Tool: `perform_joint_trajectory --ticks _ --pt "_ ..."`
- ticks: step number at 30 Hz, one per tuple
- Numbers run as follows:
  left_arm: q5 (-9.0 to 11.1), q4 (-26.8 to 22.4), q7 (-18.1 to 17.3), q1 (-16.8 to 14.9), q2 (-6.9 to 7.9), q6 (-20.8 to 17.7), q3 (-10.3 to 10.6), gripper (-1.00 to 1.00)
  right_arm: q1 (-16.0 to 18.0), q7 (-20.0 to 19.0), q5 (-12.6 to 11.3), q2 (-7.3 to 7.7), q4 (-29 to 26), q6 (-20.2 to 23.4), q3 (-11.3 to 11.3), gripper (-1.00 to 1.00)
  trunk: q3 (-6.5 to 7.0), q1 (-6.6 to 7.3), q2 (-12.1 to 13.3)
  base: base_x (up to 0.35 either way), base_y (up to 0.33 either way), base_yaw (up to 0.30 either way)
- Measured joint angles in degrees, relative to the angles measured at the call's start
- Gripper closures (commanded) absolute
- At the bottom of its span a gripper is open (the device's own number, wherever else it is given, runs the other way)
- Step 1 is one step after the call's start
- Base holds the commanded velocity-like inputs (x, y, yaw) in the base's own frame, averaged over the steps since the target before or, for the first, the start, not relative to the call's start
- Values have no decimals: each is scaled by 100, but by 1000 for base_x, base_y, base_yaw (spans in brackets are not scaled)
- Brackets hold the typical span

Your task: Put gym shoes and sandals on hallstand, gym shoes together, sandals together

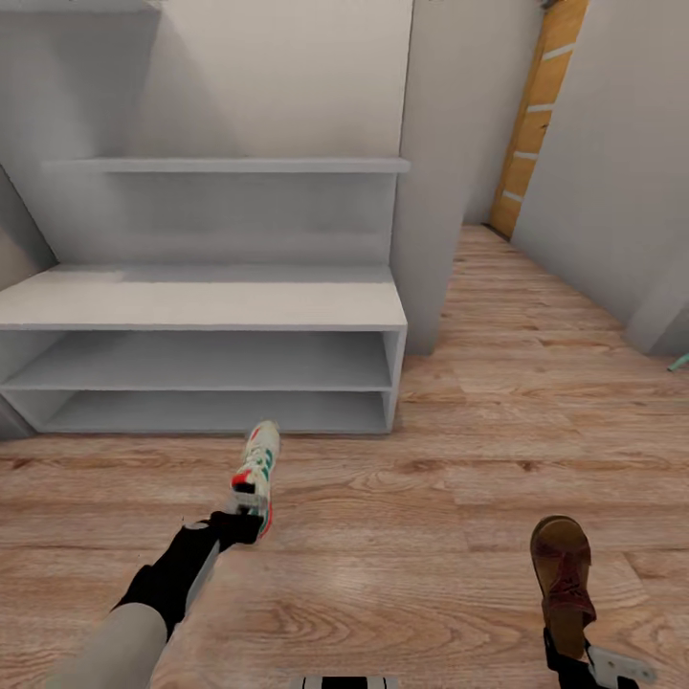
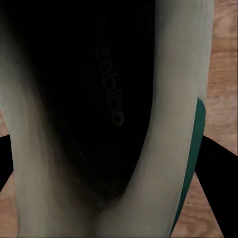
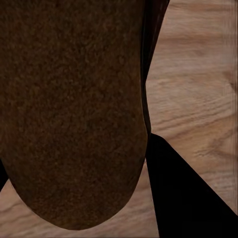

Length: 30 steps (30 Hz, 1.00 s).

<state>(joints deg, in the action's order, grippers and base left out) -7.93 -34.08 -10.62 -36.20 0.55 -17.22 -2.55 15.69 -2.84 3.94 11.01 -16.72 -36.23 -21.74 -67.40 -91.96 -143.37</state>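
The left gripper (image 1: 251, 500) clenched a trainer (image 1: 258, 469) by its heel, toe aimed at the rack (image 1: 206, 306) at twelve o'clock, apparently ready for shelving. At five o'clock the right gripper (image 1: 572, 643) clenched a sandal (image 1: 563, 574) above the floor (image 1: 431, 536). Nothing blocked the way.

The left gripper (image 1: 246, 512) is holding a white, green-striped gym shoe (image 1: 259, 471) before the pale grey hallstand (image 1: 206, 311); the right gripper (image 1: 571, 660) is gripping a brown leather sandal (image 1: 563, 579).
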Motion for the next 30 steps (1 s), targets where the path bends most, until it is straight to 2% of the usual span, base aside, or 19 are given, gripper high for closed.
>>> perform_joint_trajectory --ticks 3,7,11,20,22,30 --pt "-4 -93 -209 -322 13 -330 -5 100 0 8 3 0 -2 0 -61 100 0 0 0 0 0 -1" --pt "-15 -106 -289 -642 24 -476 -10 100 0 11 3 0 -3 1 -90 100 -1 0 0 0 0 0" --pt "-25 -68 -295 -828 46 -575 -22 100 0 12 4 0 -3 1 -98 100 -1 0 0 0 0 0" --pt "-59 -33 -231 -1348 90 -1275 -27 100 0 12 3 0 -22 -4 -96 100 -1 0 0 0 0 0" --pt "-73 25 -187 -1507 95 -1529 -25 100 0 9 3 2 -26 -6 -99 100 -1 0 0 0 0 0" --pt "-102 -146 -103 -1627 91 -1816 30 100 0 4 8 -7 -29 -8 -100 100 -1 0 0 0 0 0"
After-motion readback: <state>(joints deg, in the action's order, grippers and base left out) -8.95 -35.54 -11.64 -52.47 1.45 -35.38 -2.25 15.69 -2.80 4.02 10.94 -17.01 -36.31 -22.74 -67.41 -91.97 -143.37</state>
